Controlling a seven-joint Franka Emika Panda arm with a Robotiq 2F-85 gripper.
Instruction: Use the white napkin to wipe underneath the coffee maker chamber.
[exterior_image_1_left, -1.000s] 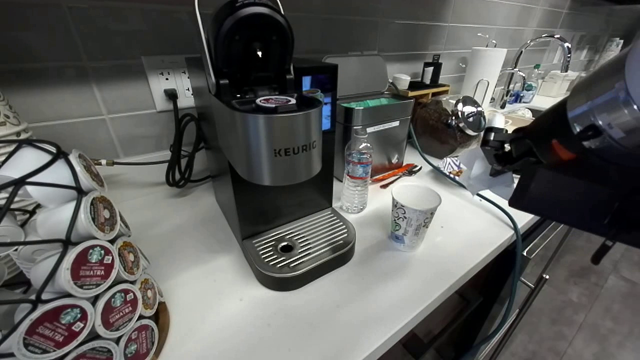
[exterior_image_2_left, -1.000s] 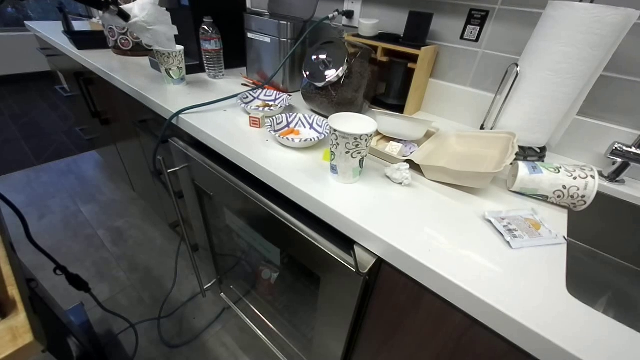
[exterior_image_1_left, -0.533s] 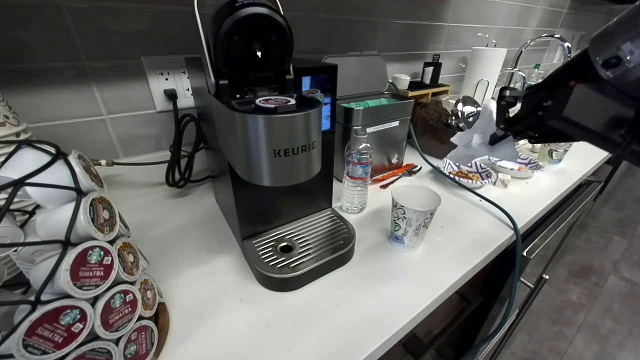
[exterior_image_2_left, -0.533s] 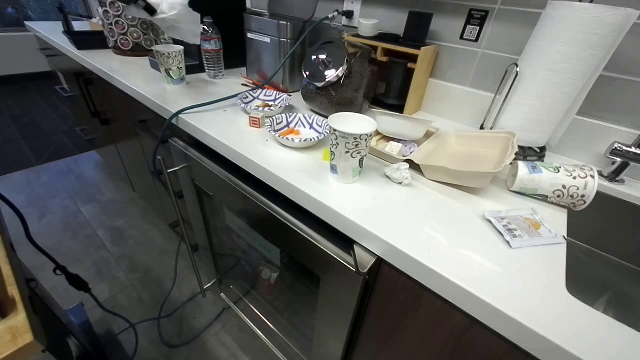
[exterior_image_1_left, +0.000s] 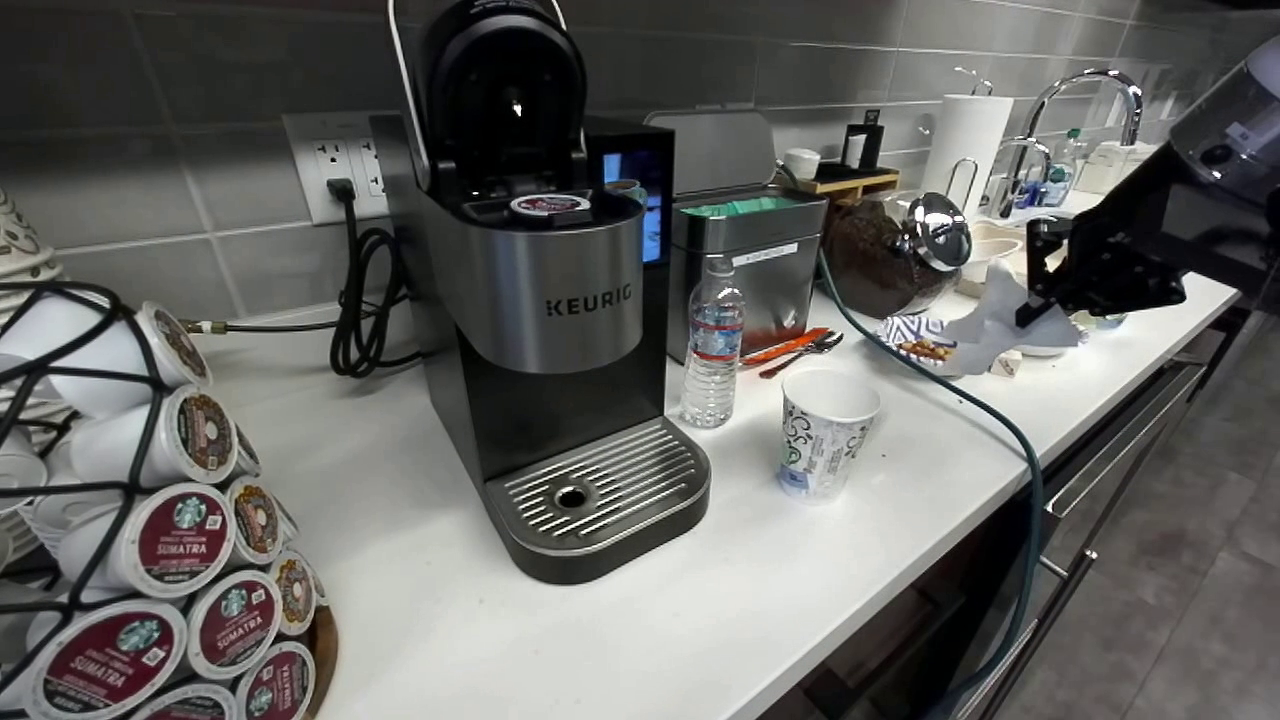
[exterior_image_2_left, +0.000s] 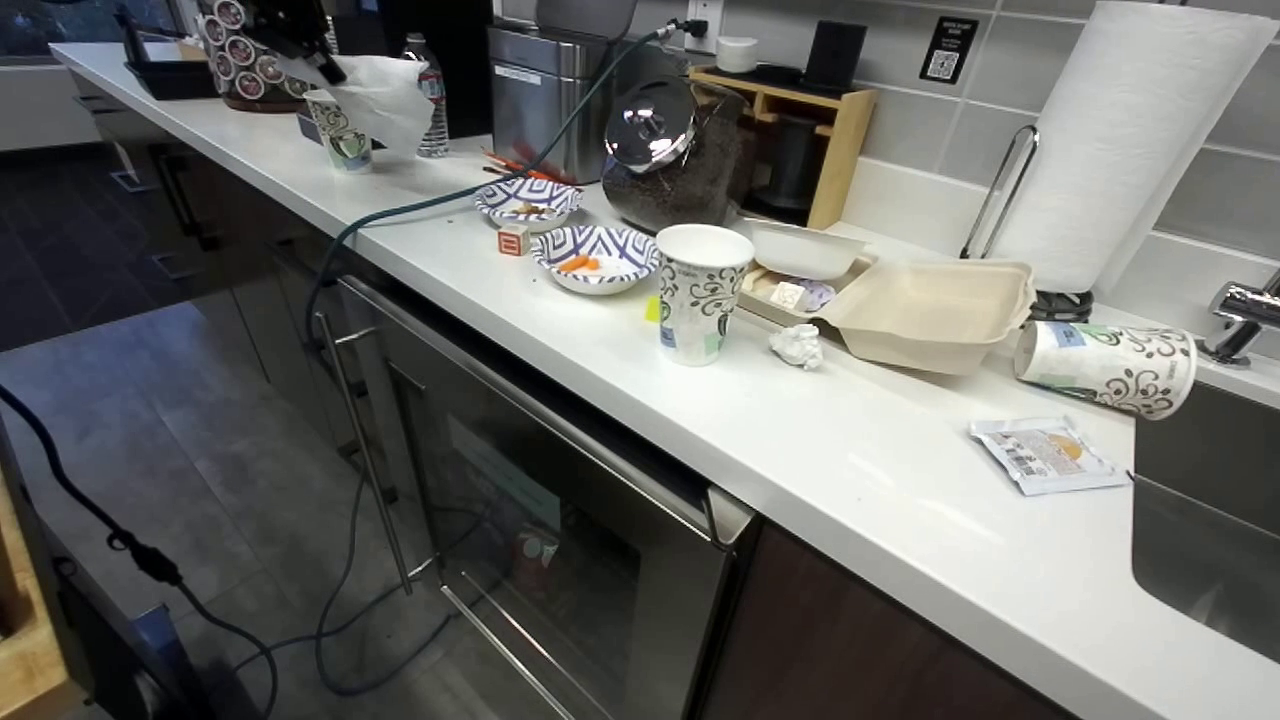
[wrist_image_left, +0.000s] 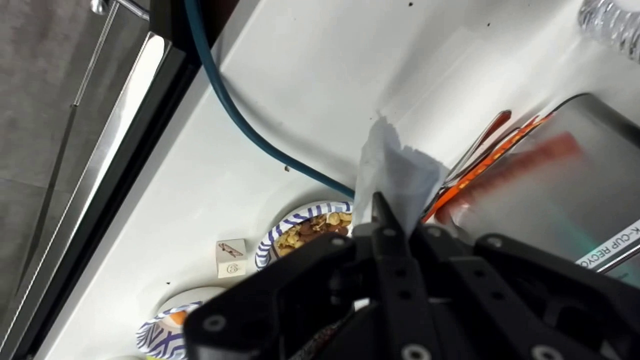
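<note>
1. Toward 3 o'clock in an exterior view: gripper clamped on the white napkin, paper wrinkled, edges drooping.
2. Wrist view: napkin sticks out at 12 o'clock from the gripper, covering part of a patterned bowl of nuts. Contact with bowl or counter: can't tell.
3. Teal cable enters that view at 11 o'clock, drops out of sight at the napkin. Printed block near the bowl, at its 8 o'clock.
4. Coffee maker: 9 o'clock from napkin in an exterior view, well apart. Lid raised, pod in the top. Drip tray at its 6 o'clock.
5. Water bottle upright, between coffee maker and paper cup. Cup also upright, at bottle's 4 o'clock.
6. Steel bin at bottle's 1 o'clock; jar just beside, at bin's 3 o'clock.
7. Stacked coffee pods at coffee maker's 8 o'clock.
</note>
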